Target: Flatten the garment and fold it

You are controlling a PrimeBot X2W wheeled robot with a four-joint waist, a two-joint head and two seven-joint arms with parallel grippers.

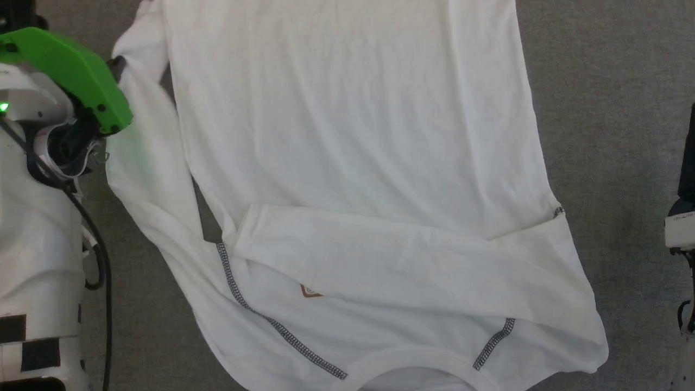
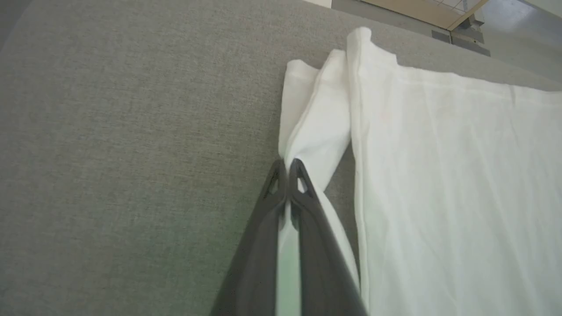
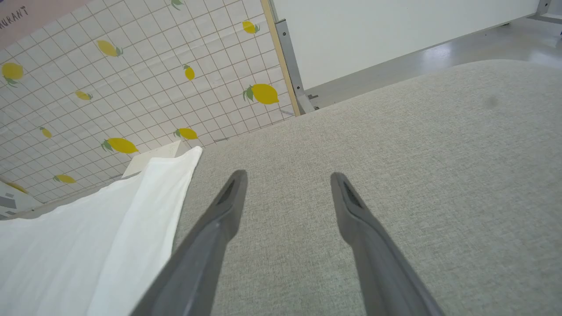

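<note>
Left fingers [image 2: 263, 228] tight on garment [image 2: 439, 175] edge

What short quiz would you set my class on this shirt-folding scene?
1. True or false: the right gripper is open and empty.
2. Which part of the white shirt is the left gripper shut on? A. hem B. sleeve C. collar
3. Fill in: the shoulder stitching is ____ in colour.
Key: 1 true; 2 B; 3 dark.
</note>
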